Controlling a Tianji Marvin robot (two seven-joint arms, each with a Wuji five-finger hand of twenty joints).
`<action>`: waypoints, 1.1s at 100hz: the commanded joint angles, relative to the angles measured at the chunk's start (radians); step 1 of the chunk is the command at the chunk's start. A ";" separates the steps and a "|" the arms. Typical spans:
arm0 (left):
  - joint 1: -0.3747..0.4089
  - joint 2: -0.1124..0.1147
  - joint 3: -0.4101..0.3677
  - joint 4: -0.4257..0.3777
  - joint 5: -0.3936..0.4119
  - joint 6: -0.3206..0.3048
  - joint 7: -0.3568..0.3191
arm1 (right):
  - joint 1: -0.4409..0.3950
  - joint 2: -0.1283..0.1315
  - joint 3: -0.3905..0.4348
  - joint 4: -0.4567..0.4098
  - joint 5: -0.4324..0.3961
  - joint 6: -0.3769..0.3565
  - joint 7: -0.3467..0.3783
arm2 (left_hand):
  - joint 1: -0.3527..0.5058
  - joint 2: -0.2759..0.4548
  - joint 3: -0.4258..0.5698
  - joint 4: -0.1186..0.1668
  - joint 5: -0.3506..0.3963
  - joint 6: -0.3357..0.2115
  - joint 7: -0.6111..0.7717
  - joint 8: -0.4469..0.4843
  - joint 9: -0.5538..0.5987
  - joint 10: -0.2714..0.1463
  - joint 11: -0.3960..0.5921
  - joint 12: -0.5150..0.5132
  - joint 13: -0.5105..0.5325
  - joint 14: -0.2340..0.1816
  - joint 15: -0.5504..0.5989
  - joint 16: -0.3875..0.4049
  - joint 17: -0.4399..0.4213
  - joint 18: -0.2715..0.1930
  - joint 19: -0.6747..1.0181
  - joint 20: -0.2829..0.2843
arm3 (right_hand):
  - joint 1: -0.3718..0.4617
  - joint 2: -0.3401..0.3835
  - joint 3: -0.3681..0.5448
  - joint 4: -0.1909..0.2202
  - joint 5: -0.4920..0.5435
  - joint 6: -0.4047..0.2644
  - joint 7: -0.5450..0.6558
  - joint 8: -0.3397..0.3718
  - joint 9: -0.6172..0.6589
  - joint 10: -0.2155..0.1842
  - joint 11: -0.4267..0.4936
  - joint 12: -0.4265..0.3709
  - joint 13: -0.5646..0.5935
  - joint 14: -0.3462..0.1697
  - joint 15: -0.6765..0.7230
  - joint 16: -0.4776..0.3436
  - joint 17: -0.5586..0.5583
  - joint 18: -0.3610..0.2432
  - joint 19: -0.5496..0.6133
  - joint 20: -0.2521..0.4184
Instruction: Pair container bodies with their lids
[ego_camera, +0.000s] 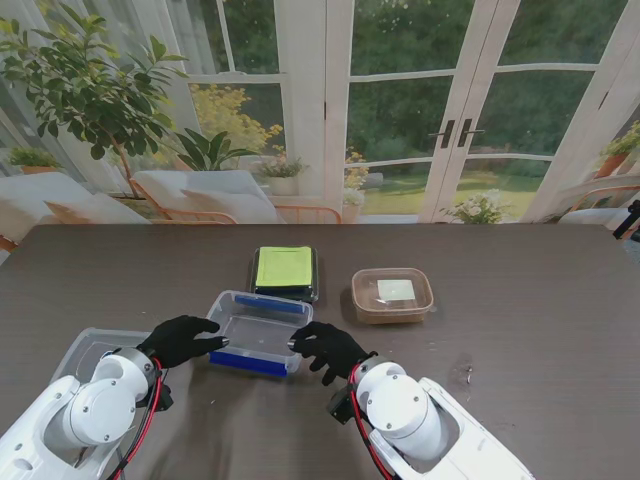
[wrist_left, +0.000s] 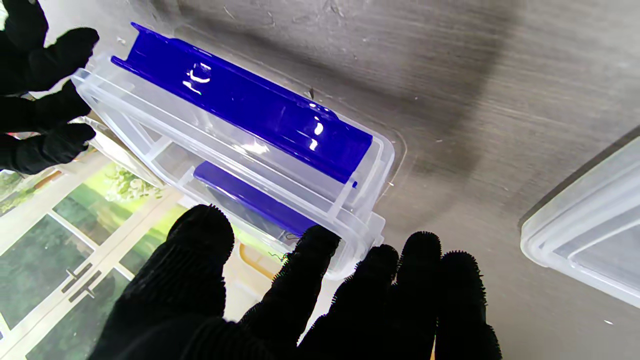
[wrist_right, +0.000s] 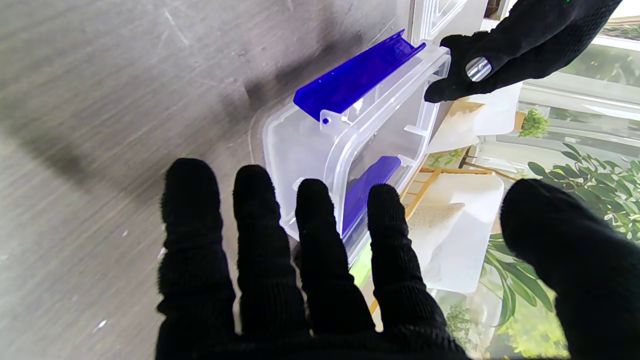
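Note:
A clear container body (ego_camera: 258, 332) with blue side clips lies open-topped at the table's middle, close to me. My left hand (ego_camera: 182, 340) has its fingertips (wrist_left: 320, 240) on the left end wall. My right hand (ego_camera: 328, 349) presses spread fingers (wrist_right: 320, 200) against the right end, thumb held apart. The body is held between both hands; it is resting on the table. A clear lid (ego_camera: 92, 350) lies flat under my left forearm and also shows in the left wrist view (wrist_left: 590, 240).
Farther from me stand a dark container with a green lid (ego_camera: 285, 270) and, to its right, a brown lidded container (ego_camera: 392, 294). Windows and plants lie beyond the table's far edge (ego_camera: 320, 226).

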 joint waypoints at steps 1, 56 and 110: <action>0.028 -0.006 0.011 -0.010 0.001 -0.001 -0.034 | 0.006 -0.011 -0.005 -0.004 -0.001 0.001 0.012 | 0.025 0.046 -0.034 0.026 0.015 -0.013 0.006 0.005 0.085 -0.104 0.134 0.037 -0.011 0.007 -0.006 0.001 -0.015 -0.032 -0.009 0.011 | -0.025 0.006 0.019 0.007 -0.030 -0.006 0.016 0.006 -0.042 -0.088 -0.020 -0.015 -0.016 -0.024 0.009 -0.009 -0.256 -0.027 -0.012 -0.014; 0.038 -0.016 -0.052 -0.004 0.042 -0.041 0.033 | 0.016 -0.008 0.004 0.004 0.003 0.010 0.024 | 0.026 0.042 -0.031 0.028 0.003 -0.022 0.002 0.004 0.067 -0.110 0.130 0.036 -0.028 0.004 -0.008 -0.001 -0.028 -0.038 -0.017 0.006 | -0.024 0.006 0.019 0.006 -0.026 -0.004 0.015 0.006 -0.041 -0.088 -0.020 -0.015 -0.013 -0.023 0.012 -0.010 -0.256 -0.025 -0.012 -0.012; 0.080 -0.013 -0.096 -0.059 0.065 -0.084 0.024 | 0.030 -0.009 -0.003 0.005 -0.003 0.015 0.025 | 0.025 0.041 -0.031 0.029 0.003 -0.030 0.003 0.004 0.072 -0.118 0.132 0.037 -0.026 0.001 -0.010 -0.003 -0.026 -0.036 -0.018 0.007 | -0.026 0.010 0.018 0.007 -0.039 -0.011 0.015 0.006 -0.047 -0.090 -0.020 -0.015 -0.017 -0.026 0.012 -0.011 -0.256 -0.028 -0.012 -0.011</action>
